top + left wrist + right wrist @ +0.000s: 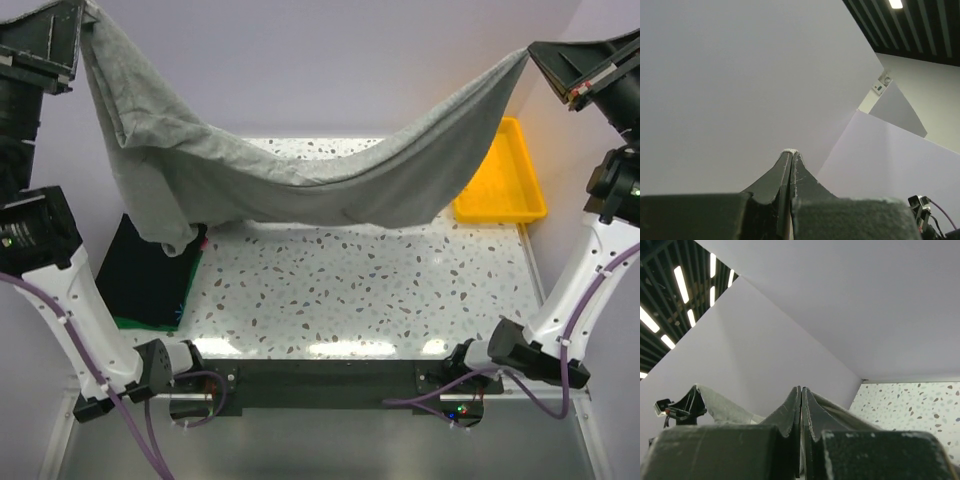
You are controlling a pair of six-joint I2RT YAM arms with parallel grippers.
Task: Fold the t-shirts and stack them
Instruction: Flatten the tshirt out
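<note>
Grey shirt (300, 170) I'm holding up hides the table's (350, 290) back-left corner and the yellow tray's (500, 213) left side. Green shirt (140, 323) mostly buried under the black one (145, 275).

**Left arm** (62, 290): the white link rose steeply from its base and the wrist stood high.

**Left gripper** (84, 14): the jaws were pressed together. The fingertips (785, 167) met with no gap, and an edge of the grey t-shirt (300, 170) was pinched between them and hung below the jaws.

**Right arm** (590, 280): the white link leaned outward and upward, with the wrist high.

**Right gripper** (532, 55): the jaws were closed tight and the fingertips (792, 407) touched along their length. The same t-shirt's opposite edge was clamped between them, draping down on either side of the jaws.
</note>
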